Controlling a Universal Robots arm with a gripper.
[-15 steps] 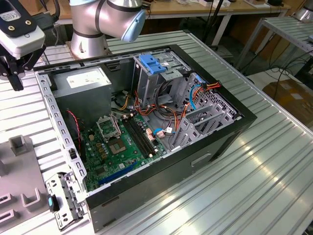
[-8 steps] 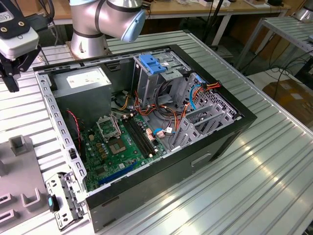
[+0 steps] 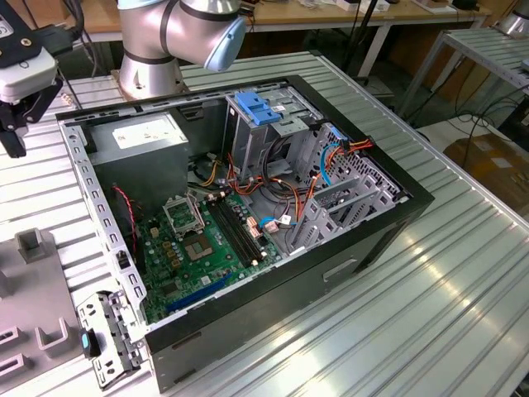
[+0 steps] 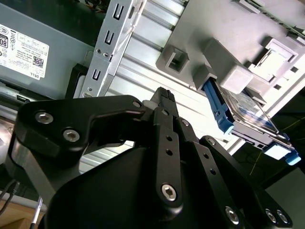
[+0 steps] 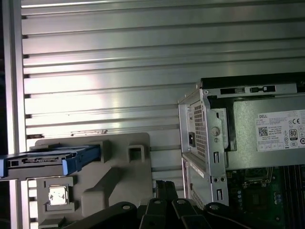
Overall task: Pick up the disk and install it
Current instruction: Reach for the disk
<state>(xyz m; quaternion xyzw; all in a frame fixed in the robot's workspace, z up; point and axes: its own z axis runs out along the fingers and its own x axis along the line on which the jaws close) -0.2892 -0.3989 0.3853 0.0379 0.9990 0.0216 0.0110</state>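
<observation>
Hangs at upper left of the exterior view, gripper (image 4: 165, 95) pinched narrow, holding nothing. Has the disk (image 5: 43, 162) on edge in the grey holder (image 5: 119, 157), apart from the gripper, beside the case (image 3: 364, 248).

The long ribbed metal table (image 3: 463, 273) is shiny silver, with straight stripes running along it. The big open computer case (image 3: 388, 219) is black outside and grey inside. Its flat circuit board (image 3: 198, 248) is green with black slots. The tall metal cage (image 3: 248, 141) is grey, with a bright blue plastic top. The square power box (image 3: 136, 141) is grey with a white sticker. The thin wires (image 3: 240, 178) are orange, red and blue. The round robot arm (image 3: 165, 25) is silver with a light blue cap. In the second wrist view, the flat silver metal disk (image 4: 250, 114) has blue side rails. The plastic holder (image 5: 119, 171) is pale grey. The gripper (image 4: 164, 93) is black.
</observation>
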